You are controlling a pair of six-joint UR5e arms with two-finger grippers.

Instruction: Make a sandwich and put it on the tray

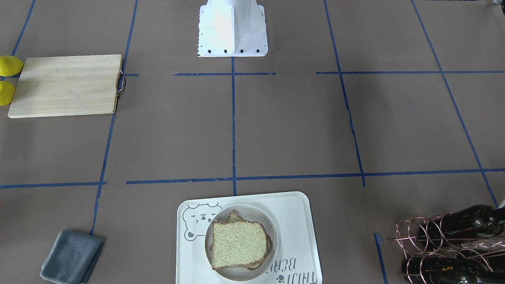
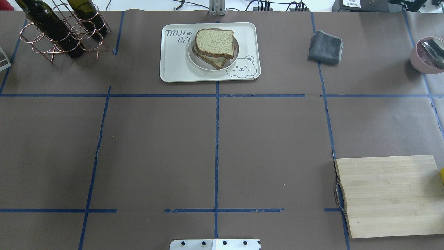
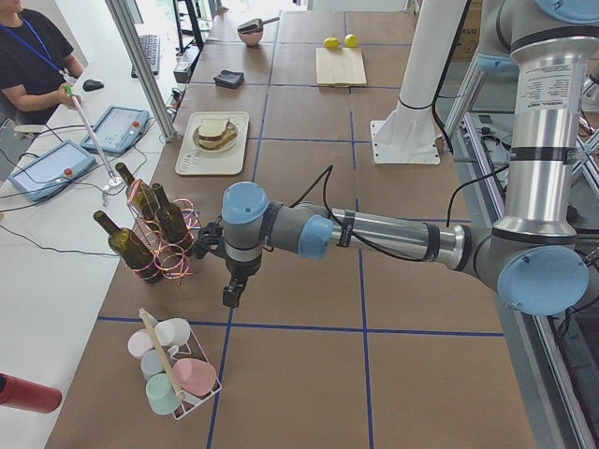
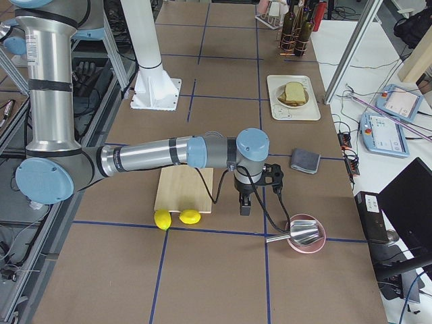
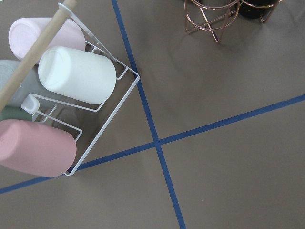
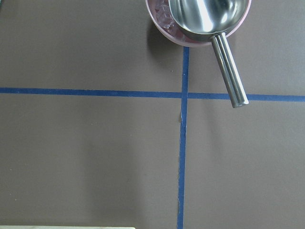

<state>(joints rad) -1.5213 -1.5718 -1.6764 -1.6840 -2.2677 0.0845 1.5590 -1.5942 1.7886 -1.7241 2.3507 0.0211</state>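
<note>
The sandwich (image 1: 239,244), stacked brown-crusted bread slices, sits in a small round white bowl (image 1: 276,236) on the cream bear-face tray (image 1: 300,221). No egg shows between the slices. It also shows in the overhead view (image 2: 214,45) on the tray (image 2: 173,66). My left gripper (image 3: 230,297) hangs over the table beside the wine rack, far from the tray; it is open. My right gripper (image 4: 245,208) hangs between the cutting board and the pink bowl; it is open. Neither wrist view shows fingers.
A wooden cutting board (image 1: 67,85) with two lemons (image 1: 10,66) beside it, a grey cloth (image 1: 72,256), a copper wine rack with bottles (image 1: 449,244), a pink bowl with a steel scoop (image 6: 198,19), and a white wire cup rack (image 5: 57,105) stand around the table's edges.
</note>
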